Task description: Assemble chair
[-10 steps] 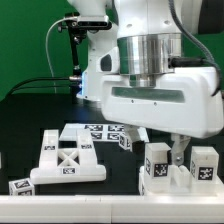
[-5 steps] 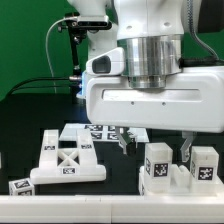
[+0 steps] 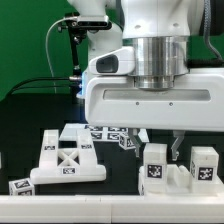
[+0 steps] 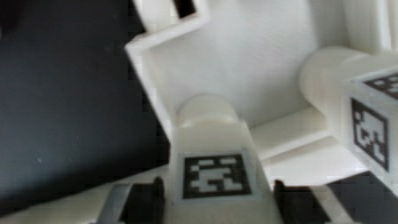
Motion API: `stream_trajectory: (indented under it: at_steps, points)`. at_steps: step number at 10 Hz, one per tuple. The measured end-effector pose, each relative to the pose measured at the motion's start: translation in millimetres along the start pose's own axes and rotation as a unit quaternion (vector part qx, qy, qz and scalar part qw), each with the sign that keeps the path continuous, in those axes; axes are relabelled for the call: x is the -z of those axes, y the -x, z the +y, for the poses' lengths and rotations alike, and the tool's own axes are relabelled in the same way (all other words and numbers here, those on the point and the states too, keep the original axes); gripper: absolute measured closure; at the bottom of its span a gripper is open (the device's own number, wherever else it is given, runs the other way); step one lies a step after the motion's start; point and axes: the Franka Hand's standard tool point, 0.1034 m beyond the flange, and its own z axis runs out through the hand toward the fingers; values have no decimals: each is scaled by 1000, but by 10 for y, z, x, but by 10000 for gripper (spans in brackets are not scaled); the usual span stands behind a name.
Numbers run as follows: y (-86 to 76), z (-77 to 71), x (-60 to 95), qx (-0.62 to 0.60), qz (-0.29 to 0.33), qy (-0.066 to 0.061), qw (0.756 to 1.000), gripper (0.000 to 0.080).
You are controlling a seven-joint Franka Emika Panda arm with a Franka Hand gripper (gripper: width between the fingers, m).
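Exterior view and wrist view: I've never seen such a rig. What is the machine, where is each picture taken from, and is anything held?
The big white machine is a robot arm with a two-fingered hand. The exterior view looks on from off the arm; the wrist view looks along the hand. On the black table lie white tagged chair pieces, including a cross-braced panel. The hand's fingers flank one tagged piece; whether they grip it cannot be told.
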Motion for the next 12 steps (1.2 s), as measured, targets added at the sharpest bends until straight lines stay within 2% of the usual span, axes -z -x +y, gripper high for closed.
stream_trajectory:
  at_steps: [2, 3, 4, 5, 6, 8, 10, 11, 12]
  points:
    - [-9, -21, -4, -95, 5, -1, 995, 515]
    - [-10, -29, -4, -184, 5, -1, 983, 515]
    - [-11, -46, -3, -315, -1, -2, 949, 515]
    - [-22, -70, -6, -428, -5, -15, 904, 515]
    - [-29, -74, -2, -493, -13, -24, 870, 515]
    - [-6, -115, -7, -567, -17, -22, 823, 515]
    - [5, -129, -14, -590, -18, -21, 807, 515]
    - [6, -128, -15, -572, -18, -22, 820, 515]
    - [-1, -124, -14, -554, -16, -23, 832, 412]
